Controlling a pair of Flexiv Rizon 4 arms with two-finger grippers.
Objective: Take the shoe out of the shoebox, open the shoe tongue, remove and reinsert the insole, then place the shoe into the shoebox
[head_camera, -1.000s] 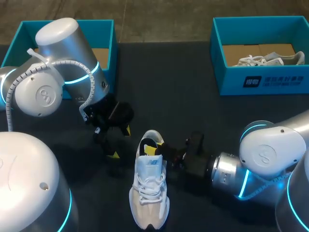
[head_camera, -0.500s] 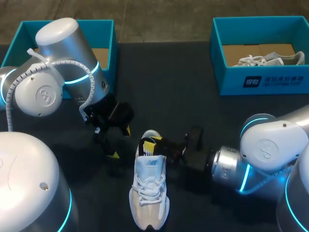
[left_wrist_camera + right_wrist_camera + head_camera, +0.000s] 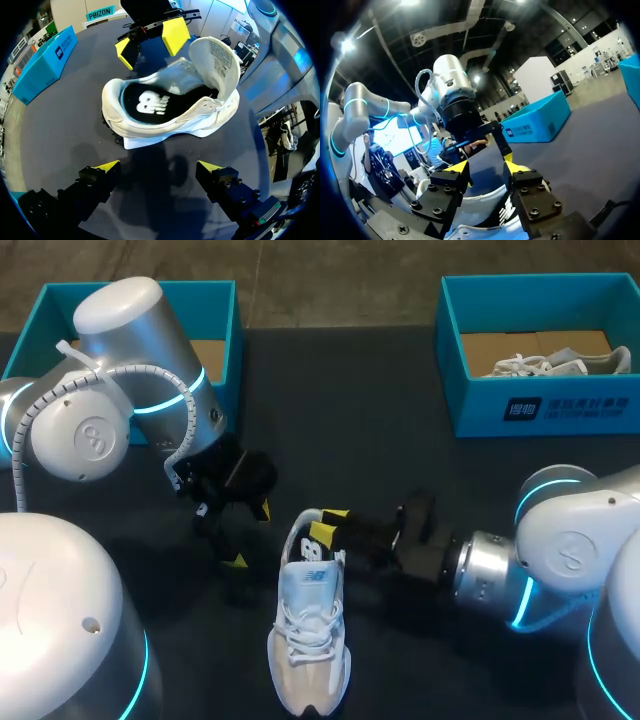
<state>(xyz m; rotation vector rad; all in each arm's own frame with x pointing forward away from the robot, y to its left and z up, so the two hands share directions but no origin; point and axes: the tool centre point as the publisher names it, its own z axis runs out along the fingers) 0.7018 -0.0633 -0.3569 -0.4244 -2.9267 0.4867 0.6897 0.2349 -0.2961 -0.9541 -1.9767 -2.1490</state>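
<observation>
A white shoe (image 3: pixel 310 630) lies on the dark table, toe toward me, with its heel opening facing the two grippers. In the left wrist view the shoe (image 3: pixel 165 107) shows its black insole (image 3: pixel 150 102) inside and its tongue (image 3: pixel 215 60) standing up. My right gripper (image 3: pixel 327 523) hovers just over the heel collar with nothing between its yellow tips; it also shows beyond the shoe (image 3: pixel 150 44). From the right wrist, the gripper (image 3: pixel 484 166) is open above the shoe (image 3: pixel 480 217). My left gripper (image 3: pixel 248 535) stands wide open beside the heel (image 3: pixel 159 167).
A teal shoebox (image 3: pixel 215 315) sits at the back left behind my left arm. Another teal shoebox (image 3: pixel 540 390) at the back right holds a second shoe (image 3: pixel 540 362). Dark table lies bare between the boxes.
My right gripper has drawn up and back out of the shoe's heel opening, and its arm has shifted to the right. The left arm and the shoe have not moved.
</observation>
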